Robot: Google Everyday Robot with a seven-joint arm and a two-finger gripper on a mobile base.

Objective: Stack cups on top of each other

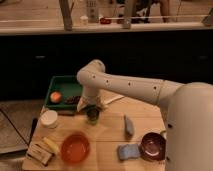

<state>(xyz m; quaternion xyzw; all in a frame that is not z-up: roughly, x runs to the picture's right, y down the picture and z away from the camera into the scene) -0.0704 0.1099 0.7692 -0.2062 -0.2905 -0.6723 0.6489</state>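
Observation:
A small dark green cup (92,115) stands on the wooden table (107,135), near the green tray's front right corner. My gripper (91,106) hangs right over it at the end of the white arm (125,85), which reaches in from the right. The gripper hides the cup's rim. I see only this one tumbler; whether a second cup sits inside it I cannot tell.
A green tray (62,86) at the back left holds an orange fruit (55,96). A white round container (49,119), a wide orange bowl (75,147), a maroon bowl (152,145), a blue sponge (128,151), a grey object (128,125) and yellow-white items (42,149) lie on the table.

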